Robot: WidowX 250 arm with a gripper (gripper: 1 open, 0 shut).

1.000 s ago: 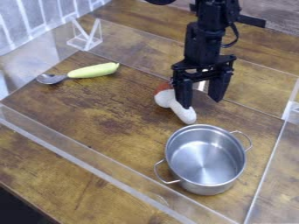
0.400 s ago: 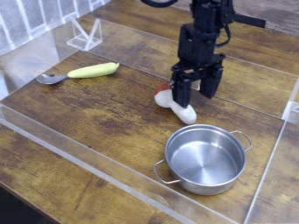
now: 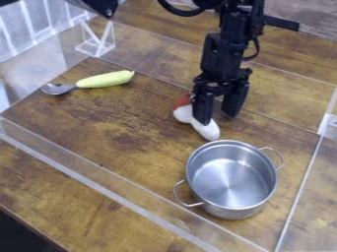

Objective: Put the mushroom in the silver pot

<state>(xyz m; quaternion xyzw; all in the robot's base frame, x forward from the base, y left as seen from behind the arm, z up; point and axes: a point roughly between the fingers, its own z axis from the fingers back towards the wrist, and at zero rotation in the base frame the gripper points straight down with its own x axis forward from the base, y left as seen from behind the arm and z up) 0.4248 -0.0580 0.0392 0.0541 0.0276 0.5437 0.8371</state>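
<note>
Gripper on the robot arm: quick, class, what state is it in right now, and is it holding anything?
Gripper: open, its fingers down around the white mushroom; whether they touch it can't be told.

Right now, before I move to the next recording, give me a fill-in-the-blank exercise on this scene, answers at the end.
The mushroom lies on the wooden table, outside the silver ____.
The gripper is over the table with its jaws ____.
The long vegetable is yellow-green, and the small metal utensil near its end is a ____.
The pot has two small loop ____ on its sides.

Missing words: pot; open; spoon; handles
</note>
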